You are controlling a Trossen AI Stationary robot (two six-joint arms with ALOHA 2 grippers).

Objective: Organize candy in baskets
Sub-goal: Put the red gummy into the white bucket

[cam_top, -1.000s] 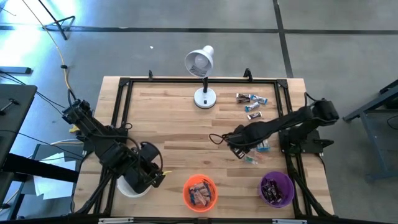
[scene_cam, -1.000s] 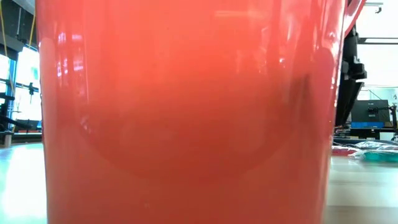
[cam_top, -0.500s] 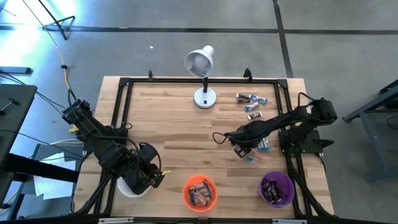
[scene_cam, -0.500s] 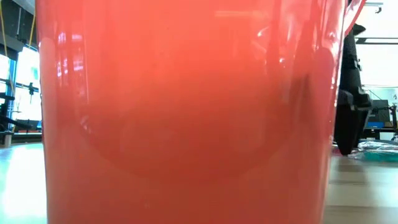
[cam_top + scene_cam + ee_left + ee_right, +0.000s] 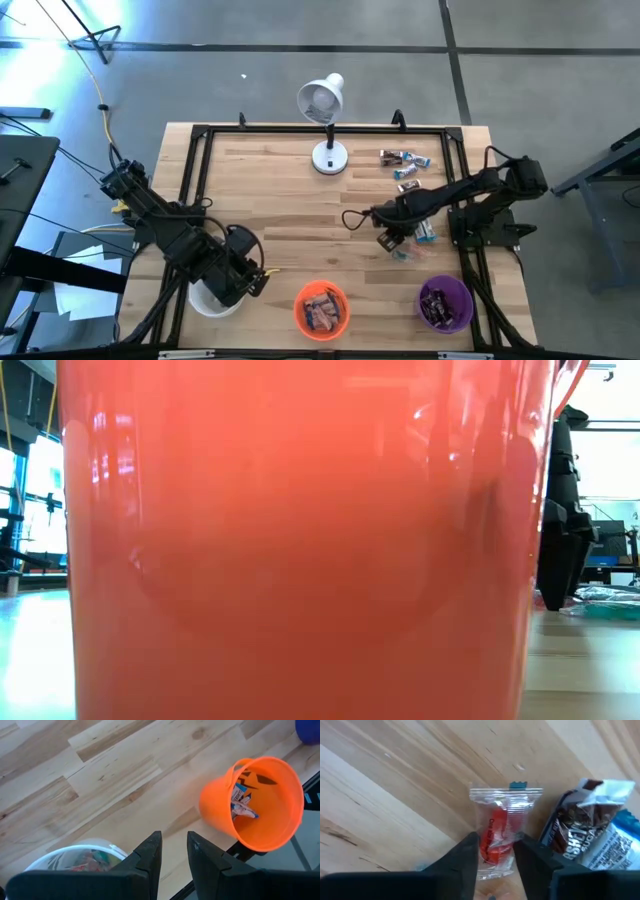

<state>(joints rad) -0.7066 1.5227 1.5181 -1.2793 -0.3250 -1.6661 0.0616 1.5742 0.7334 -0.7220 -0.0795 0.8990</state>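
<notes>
The right claw straddled a clear-wrapped red candy, unclenched, its long axis toward twelve o'clock.

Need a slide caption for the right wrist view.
Right gripper closing around a clear-wrapped red candy on the wooden table.

I see three baskets in a row along the near table edge, the left gripper over the leftmost one. Desk lamp stands at the far edge, with loose candy to its right. Right gripper sits further forward, fingers either side of a clear-wrapped candy, a bar just beside it.
</notes>
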